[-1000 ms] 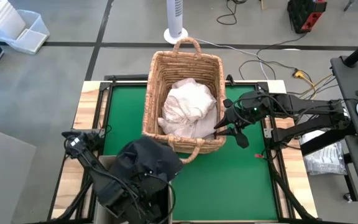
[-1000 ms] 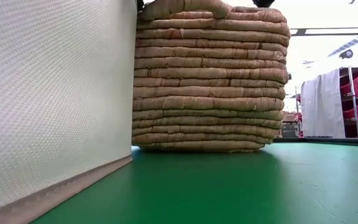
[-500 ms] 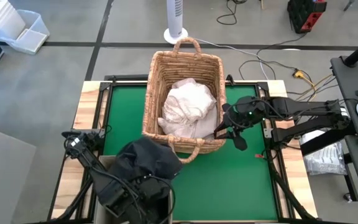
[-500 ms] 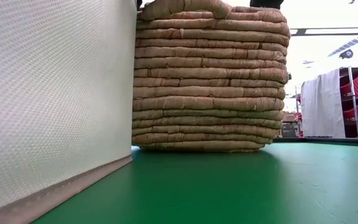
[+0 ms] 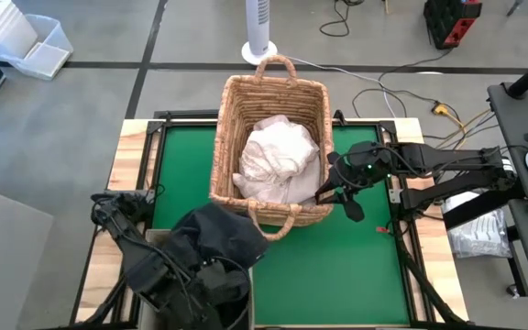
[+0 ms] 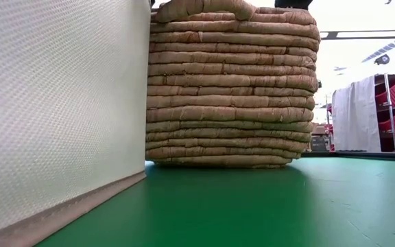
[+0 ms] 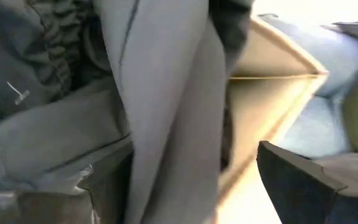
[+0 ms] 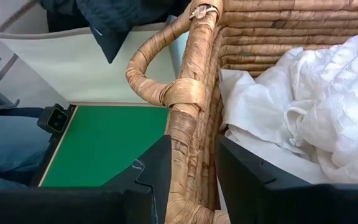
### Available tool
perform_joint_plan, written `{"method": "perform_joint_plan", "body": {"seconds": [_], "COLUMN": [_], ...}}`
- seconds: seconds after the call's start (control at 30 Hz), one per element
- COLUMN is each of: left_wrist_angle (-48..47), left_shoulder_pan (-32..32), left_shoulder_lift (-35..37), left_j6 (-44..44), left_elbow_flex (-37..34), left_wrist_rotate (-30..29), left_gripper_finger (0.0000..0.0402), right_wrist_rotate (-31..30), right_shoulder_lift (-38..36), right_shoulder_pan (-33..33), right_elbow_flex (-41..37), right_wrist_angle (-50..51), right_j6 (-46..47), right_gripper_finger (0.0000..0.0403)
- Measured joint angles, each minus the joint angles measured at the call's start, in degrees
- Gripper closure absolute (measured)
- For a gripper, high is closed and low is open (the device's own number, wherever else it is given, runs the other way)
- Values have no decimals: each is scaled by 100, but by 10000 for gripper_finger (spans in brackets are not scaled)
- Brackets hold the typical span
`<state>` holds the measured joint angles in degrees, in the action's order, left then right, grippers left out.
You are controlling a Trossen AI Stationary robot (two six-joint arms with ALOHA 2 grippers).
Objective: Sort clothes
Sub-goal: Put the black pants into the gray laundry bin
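A wicker basket [image 5: 271,147] stands on the green tabletop [image 5: 356,266] toward its far edge, roughly midway between the side edges, one handle pointing to the far edge and the other to the near edge. Inside it lies a heap of white clothes [image 5: 280,158], filling most of the basket.

The right gripper [image 5: 330,190] is at the basket's right wall, near the corner closest to the near edge. In the right wrist view its two fingers [image 8: 157,171] sit either side of the woven rim [image 8: 185,134], a narrow gap between them with the rim in it; whether they actually press on it, I cannot tell.

At the near edge, left of the middle, a beige fabric bin [image 6: 53,110] stands just beside the basket. Dark clothes [image 5: 216,240] are draped over the bin's top. The left arm [image 5: 154,275] reaches in there; its wrist view is filled with dark grey cloth [image 7: 160,106] against the bin's rim [image 7: 272,68]. Its jaws stand well open.
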<state>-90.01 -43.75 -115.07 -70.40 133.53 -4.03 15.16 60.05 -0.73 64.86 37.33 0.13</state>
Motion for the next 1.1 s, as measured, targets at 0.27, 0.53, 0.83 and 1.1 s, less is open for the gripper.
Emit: {"method": "perform_joint_plan", "body": {"seconds": [0.27,0.53,0.83,1.1], "left_wrist_angle": [-4,-1,-3,3], "left_shoulder_pan": [-9,-12,111,258], "left_shoulder_lift": [468,859,731,214], "left_j6": [-481,-461,1718,3417], "left_elbow_flex": [70,66,60,-39], "left_wrist_rotate": [265,-780,-3752,-4057], "left_gripper_finger": [127,145,178,362], "right_wrist_rotate": [-2,-5,-4,-4], "right_shoulder_lift": [0,-2,-2,-2], "right_shoulder_pan": [0,0,0,0], "right_elbow_flex": [0,-4,-7,-51], "right_wrist_angle": [0,-40,-45,-47], "right_j6": [-12,-12,-34,-23], "right_gripper_finger": [281,270,285,294]}}
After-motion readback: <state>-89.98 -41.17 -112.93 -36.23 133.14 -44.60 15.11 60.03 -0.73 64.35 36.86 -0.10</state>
